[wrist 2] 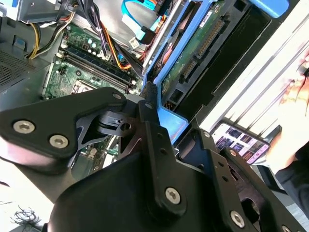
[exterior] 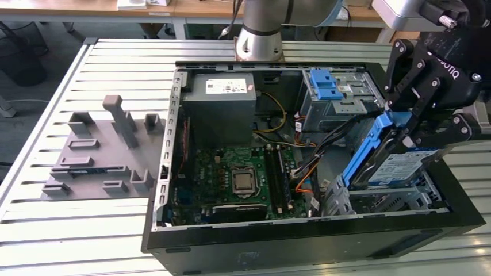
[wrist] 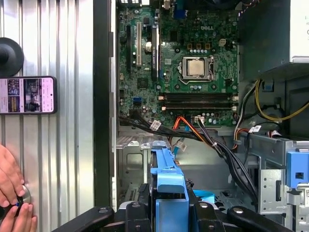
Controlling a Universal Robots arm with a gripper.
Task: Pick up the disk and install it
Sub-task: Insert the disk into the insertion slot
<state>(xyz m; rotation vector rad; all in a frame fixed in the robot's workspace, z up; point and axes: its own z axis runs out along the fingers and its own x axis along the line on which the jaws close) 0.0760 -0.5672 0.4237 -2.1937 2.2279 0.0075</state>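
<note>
Disk [exterior: 387,162] clamped in the gripper [exterior: 420,129], held tilted over the open case [exterior: 307,234].

The disk is gripped at its upper end, with the jaws closed on its blue frame. Its lower end hangs below the gripper, just over a metal bay [exterior: 383,202] in the case corner; whether the two touch cannot be told. In the first wrist view the frame is seen edge-on between the jaws, with a bundle of cables [wrist: 217,145] just ahead of the gripper and the motherboard [wrist: 178,72] beyond that. A cage [exterior: 337,95] with a blue latch is set just beside the gripper, and a power supply [exterior: 222,102] farther off. Outside the case, a phone [wrist: 28,95] is laid on the slatted table [wrist: 72,154], and a person's hand [wrist: 10,191] is rested near it.
</note>
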